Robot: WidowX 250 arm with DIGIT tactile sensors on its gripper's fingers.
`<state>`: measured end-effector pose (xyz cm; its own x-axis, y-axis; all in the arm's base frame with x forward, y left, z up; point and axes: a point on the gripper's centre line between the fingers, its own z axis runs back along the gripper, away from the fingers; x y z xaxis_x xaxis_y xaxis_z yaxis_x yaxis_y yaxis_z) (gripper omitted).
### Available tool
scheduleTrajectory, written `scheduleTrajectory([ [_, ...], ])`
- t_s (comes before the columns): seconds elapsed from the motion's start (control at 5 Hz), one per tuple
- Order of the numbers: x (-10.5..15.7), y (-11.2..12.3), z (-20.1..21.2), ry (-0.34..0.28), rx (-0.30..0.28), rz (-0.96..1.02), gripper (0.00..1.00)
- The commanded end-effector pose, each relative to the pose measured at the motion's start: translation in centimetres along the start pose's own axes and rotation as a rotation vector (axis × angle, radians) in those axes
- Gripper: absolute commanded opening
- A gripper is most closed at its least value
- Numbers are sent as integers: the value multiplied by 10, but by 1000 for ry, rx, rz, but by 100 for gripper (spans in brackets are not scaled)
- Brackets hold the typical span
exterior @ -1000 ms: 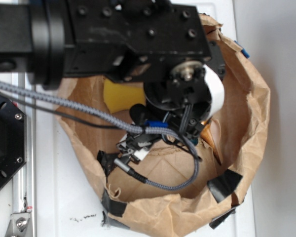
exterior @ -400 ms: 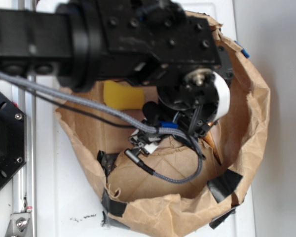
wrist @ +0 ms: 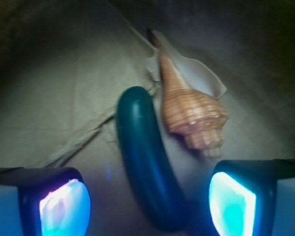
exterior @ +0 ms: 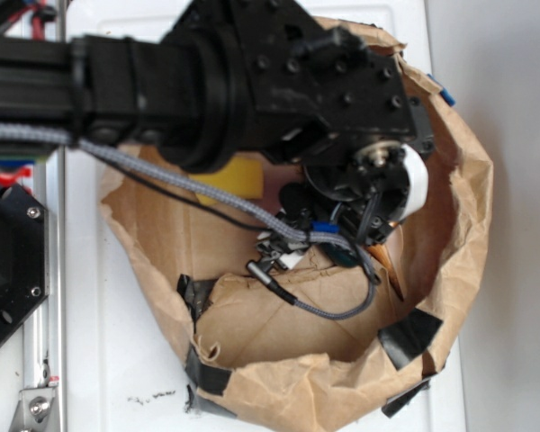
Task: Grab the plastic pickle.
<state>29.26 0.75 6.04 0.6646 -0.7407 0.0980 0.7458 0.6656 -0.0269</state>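
In the wrist view we find our claw [wrist: 147,204] spread wide, its two glowing pads [wrist: 64,209] at the lower corners of the frame with an ample gap between them and nothing clamped in it. The plastic pickle [wrist: 145,162], a glossy dark teal curved oblong, lies in that gap on the brown paper, its near end reaching down between the pads and closer to the right-hand one; we cannot tell whether that pad touches it. Its far end curves up and away from us. Just beside the pickle on the right rests a tan ribbed seashell [wrist: 189,105], its pale flared lip turned to the right, and the shell's side appears to touch the pickle's upper part. From the exterior view we see our black arm [exterior: 252,81] reaching across from the left and down into a crumpled brown paper bag [exterior: 450,216], the claw itself hidden below the wrist. A grey braided cable [exterior: 162,175] trails along the arm, and a yellow block [exterior: 243,175] peeks out under it inside the bag.
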Motion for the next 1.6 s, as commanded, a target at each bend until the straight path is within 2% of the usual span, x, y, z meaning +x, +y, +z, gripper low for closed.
scheduleTrajectory([
  [0.0, 12, 15, 5, -20, 38, 3, 100],
  [0.2, 18, 14, 1, -11, 38, -20, 100],
  [0.4, 25, 6, -13, 19, 11, -50, 100],
  [0.6, 26, -7, -29, 77, -39, -78, 100],
  [0.8, 28, -25, -29, 88, -43, -143, 100],
  [1.0, 27, -29, -26, 83, -39, -156, 100],
  [1.2, 25, -29, -26, 80, -62, -146, 100],
  [1.4, 24, -29, -25, 69, -52, -139, 0],
])
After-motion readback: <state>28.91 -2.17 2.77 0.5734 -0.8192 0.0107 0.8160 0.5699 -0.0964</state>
